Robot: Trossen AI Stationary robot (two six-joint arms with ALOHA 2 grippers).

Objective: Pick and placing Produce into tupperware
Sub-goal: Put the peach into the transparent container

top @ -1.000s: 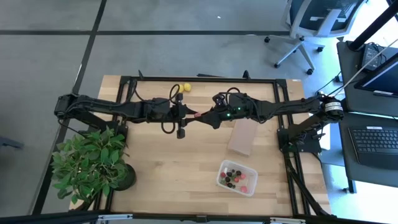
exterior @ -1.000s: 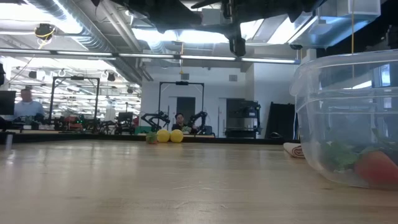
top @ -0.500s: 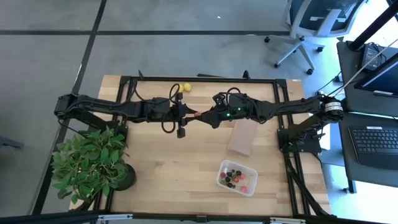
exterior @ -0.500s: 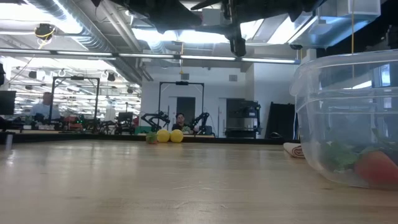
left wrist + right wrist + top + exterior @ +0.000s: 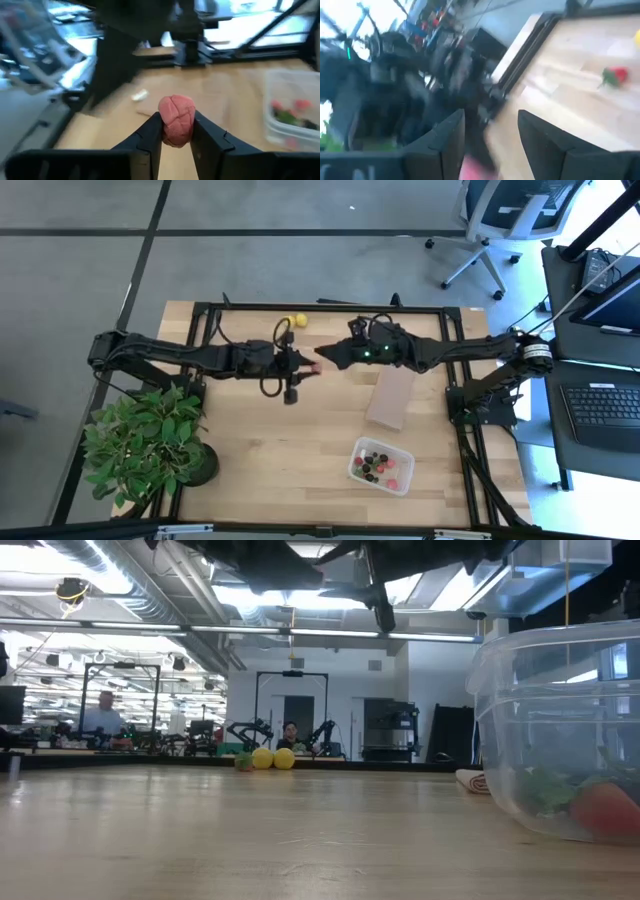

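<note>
A: High view, from the left: the left gripper (image 5: 312, 367) hangs mid-worktop (image 5: 250, 450), jaws pinched on a pink berry (image 5: 176, 120).

B: And the right gripper (image 5: 325, 358)?

A: Just beside it, jaws parted, empty. The tupperware (image 5: 381, 466) sits well apart, toward the front right.

B: I'd keep that pinch firm, carry past the pale pink folded cloth, and release low over the rim.

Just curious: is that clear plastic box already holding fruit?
Yes. The clear plastic rectangular tupperware sits upright without a lid, holding red and dark fruit pieces.
</note>
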